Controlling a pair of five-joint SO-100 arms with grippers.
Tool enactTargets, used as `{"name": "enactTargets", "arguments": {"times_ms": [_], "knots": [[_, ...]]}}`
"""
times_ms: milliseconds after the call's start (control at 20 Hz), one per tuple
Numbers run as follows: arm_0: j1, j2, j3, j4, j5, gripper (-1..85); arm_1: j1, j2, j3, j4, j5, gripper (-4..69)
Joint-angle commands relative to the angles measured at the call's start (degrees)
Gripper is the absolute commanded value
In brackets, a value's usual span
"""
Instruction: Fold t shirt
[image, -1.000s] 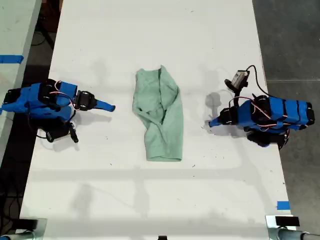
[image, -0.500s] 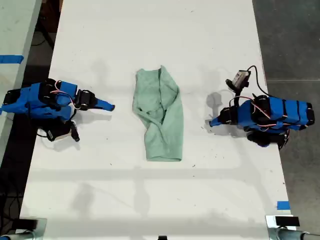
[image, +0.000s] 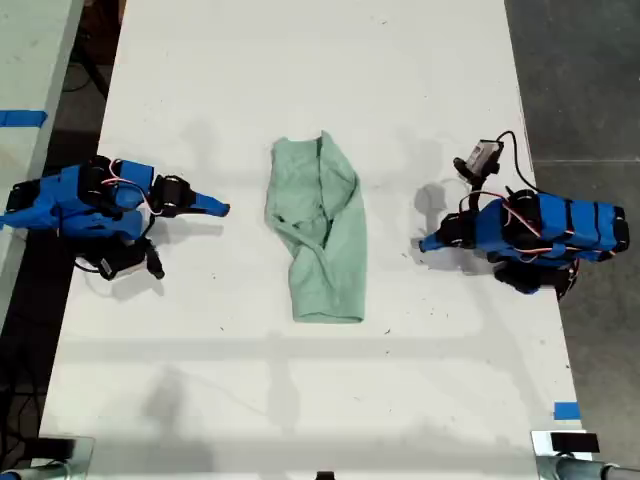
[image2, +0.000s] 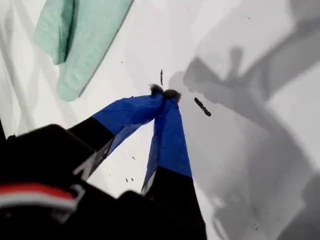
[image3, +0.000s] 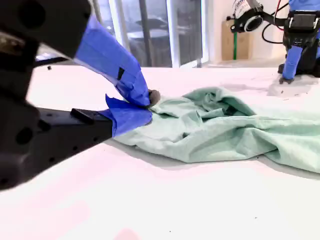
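Exterior view's left side shows my second end effector (image: 222, 211) (image3: 145, 106), its blue-taped tips pressed together on nothing, low over the smooth white table (image: 300, 80). In the middle of the table lies the t shirt (image: 318, 232) (image3: 225, 130), a soft pale mint-green cloth, folded to a long narrow shape with rumpled creases. It lies apart from both arms. At the exterior view's right, my first end effector (image: 424, 245) (image2: 164, 92) points toward the shirt (image2: 75, 40), its taped tips meeting in a point, empty.
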Motion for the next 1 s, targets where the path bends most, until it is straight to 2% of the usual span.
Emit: {"name": "enactTargets", "arguments": {"times_ms": [0,550,700,950], "knots": [[1.32,0.44,0.35,0.26,-0.97,0.1,1.32,0.79,3.34,0.79,0.7,-0.7],[1.23,0.44,0.35,-0.97,0.35,0.1,2.29,0.79,3.16,0.35,-1.14,1.2],[3.78,0.44,0.26,-0.62,0.35,0.1,-1.05,0.79,3.08,0.79,2.2,-0.2],[3.16,0.44,-0.09,4.22,-7.12,0.1,-0.79,0.79,2.72,2.64,7.47,-1.5]]}}
